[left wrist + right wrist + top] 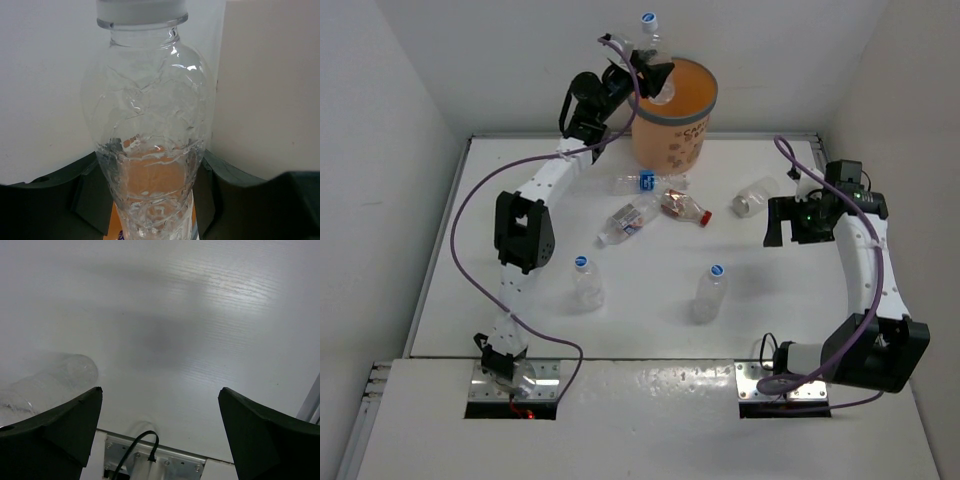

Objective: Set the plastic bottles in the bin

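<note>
The bin point(670, 140) stands at the middle of the table's point(650, 335) far edge. Over its rim, the left gripper point(652, 72) holds the held bottle point(650, 42) upright. Before the bin lie the rear bottle point(645, 181), then the left lying bottle point(628, 222) and the middle lying bottle point(686, 207). The right lying bottle point(755, 195) rests toward the right edge, just beside the right gripper point(772, 222). Toward the near edge stand the left upright bottle point(586, 282) and the right upright bottle point(709, 293), well apart.
</note>
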